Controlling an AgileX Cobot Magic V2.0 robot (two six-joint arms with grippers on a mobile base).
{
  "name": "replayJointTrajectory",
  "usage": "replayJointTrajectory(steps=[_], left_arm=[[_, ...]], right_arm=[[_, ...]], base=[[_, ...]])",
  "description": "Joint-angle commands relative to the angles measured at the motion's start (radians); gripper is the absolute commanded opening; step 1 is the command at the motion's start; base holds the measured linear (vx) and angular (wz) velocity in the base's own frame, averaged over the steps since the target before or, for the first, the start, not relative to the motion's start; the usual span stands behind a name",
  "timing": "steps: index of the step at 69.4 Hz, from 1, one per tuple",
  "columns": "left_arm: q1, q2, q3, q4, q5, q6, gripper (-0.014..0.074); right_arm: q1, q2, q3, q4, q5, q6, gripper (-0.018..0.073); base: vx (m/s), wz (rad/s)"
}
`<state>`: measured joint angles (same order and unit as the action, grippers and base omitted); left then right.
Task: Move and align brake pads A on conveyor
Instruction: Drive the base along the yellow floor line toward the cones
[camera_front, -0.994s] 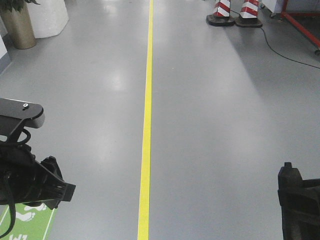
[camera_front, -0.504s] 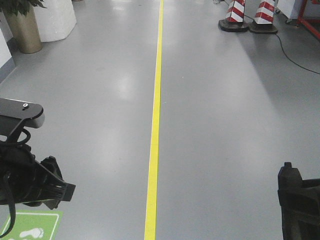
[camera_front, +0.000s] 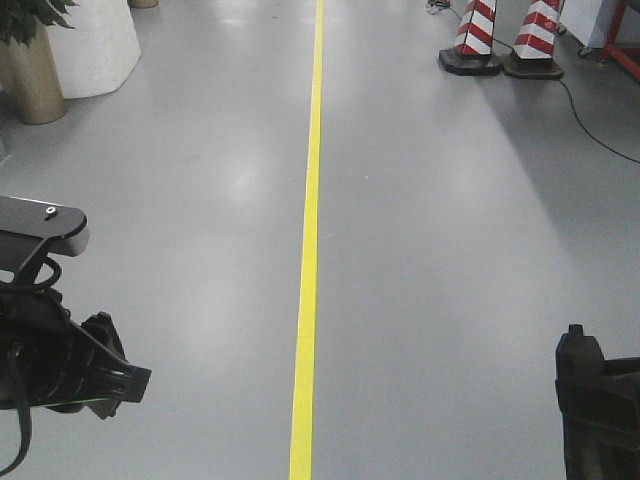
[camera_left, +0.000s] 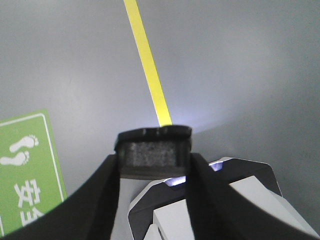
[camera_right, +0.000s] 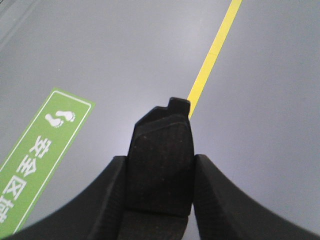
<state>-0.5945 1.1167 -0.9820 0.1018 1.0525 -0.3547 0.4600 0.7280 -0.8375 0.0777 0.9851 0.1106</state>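
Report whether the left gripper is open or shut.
Shut and empty: in the left wrist view the left gripper shows its pads pressed together, with only grey floor beyond.

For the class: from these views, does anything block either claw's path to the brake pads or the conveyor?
That cannot be judged: no pads or conveyor appear. Only grey floor, a yellow line and two striped cones show ahead; both claws look shut.

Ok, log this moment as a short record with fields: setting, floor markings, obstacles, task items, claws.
setting: grey floor, open aisle
floor markings: yellow line running ahead; green footprint sign near the base
obstacles: two red-white cones far right, gold planter far left
task items: no brake pads or conveyor in any view
left claw: shut, empty
right claw: shut, empty
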Motion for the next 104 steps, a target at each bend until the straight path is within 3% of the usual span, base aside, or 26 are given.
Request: replayJointTrajectory(steps=[1, 104], left_arm=[[-0.004, -0.019, -0.029, 0.008, -0.047, -0.001, -0.0006], [-0.004, -0.019, -0.029, 0.008, -0.047, -0.001, -0.0006]], right_arm=[[-0.001, -0.003, -0.028, 0.003, -0.067, -0.009, -0.001], [-0.001, -0.003, -0.028, 0.004, -0.067, -0.009, -0.001]], base=[[0.48, -0.04], [0.55, 0.01]])
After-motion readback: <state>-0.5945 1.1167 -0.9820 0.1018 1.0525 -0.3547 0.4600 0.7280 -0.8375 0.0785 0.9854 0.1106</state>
